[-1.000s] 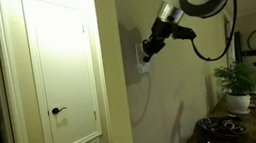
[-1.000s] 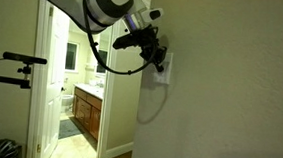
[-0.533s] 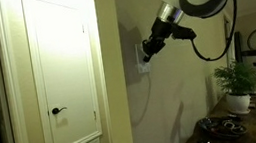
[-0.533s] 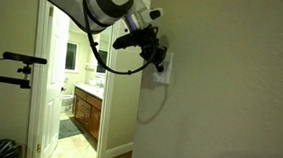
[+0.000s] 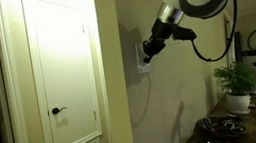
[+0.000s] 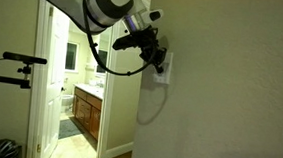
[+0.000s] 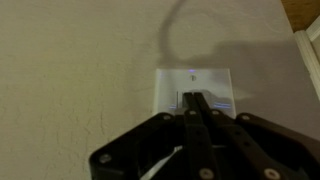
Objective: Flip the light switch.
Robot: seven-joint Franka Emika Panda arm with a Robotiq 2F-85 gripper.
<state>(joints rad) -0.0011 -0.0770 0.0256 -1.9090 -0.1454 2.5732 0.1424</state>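
Beige wall (image 7: 70,60) filling my wrist view, light switch (image 7: 196,85) sitting on it mid-frame. My tool (image 7: 193,102) pointing at plate, fingers closed together, gripping nothing. Nothing differing from earlier frames: tool (image 5: 148,50) hovering at switch (image 5: 142,65), white door (image 5: 67,70) standing well apart.

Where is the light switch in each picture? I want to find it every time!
In an exterior view: the light switch is near the middle, on the wall, just under the pincer.
In an exterior view: the light switch is near the middle, partly behind the pincer.
Wrist view: the light switch is just right of centre, above the pincer.
Shared landmark: the black pincer, right at the switch in every view.
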